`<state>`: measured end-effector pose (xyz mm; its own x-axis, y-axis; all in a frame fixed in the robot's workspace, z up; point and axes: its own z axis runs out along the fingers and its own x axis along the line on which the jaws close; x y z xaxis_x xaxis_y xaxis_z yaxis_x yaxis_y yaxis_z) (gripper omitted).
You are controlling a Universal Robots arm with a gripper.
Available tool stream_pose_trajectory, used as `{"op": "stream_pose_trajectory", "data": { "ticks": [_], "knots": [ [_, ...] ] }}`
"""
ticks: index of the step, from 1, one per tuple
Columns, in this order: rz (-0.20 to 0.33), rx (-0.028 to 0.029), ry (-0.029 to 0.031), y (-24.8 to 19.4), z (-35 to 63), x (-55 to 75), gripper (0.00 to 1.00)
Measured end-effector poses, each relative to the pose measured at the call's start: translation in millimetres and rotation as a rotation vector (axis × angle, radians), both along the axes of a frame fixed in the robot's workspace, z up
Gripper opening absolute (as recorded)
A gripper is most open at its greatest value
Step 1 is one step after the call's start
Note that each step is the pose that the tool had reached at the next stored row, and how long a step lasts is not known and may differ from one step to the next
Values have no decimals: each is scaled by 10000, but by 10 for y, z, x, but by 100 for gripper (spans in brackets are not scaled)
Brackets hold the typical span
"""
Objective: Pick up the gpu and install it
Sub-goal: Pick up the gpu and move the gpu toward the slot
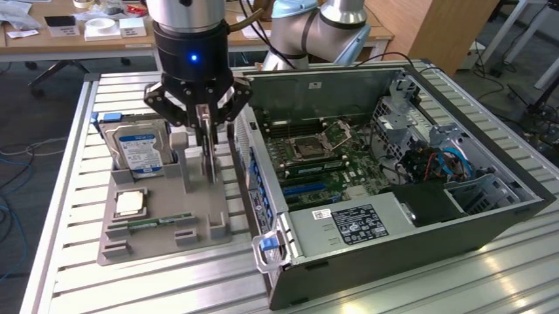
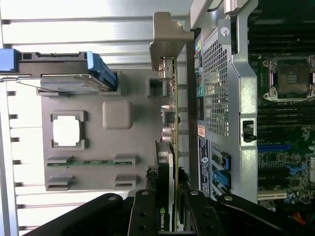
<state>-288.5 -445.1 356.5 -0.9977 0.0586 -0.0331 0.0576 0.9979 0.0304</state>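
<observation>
While the gripper (image 1: 206, 124) hangs over the grey parts holder (image 1: 157, 247) on the desk (image 1: 70, 281), its fingers (image 2: 142, 216) are closed on the gpu (image 1: 209, 157). The card stands on edge between them, with one finger against each flat face. From the wrist view, the card's long axis runs away from the fingers to its metal bracket (image 2: 167, 39), parallel to the rear panel of the open computer case (image 1: 489, 196) just beside it. Its lower edge reaches down among the holder's posts, and I cannot tell whether it has cleared its slot. The blue expansion slots (image 1: 306, 188) on the motherboard lie to the exterior view's right of the card, inside the case beyond that panel. The hard drive (image 1: 138, 147) stands in the holder just beside the card on the exterior view's left, with the memory stick (image 1: 162, 220) nearer the camera.
</observation>
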Motion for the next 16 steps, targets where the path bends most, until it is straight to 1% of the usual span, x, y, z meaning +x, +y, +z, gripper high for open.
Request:
{"op": "stream_pose_trajectory", "data": {
  "ticks": [3, 16],
  "knots": [
    [0, 0, 0, 0, 33, 0, 27],
    [0, 0, 0, 0, 231, 0, 27]
  ]
}}
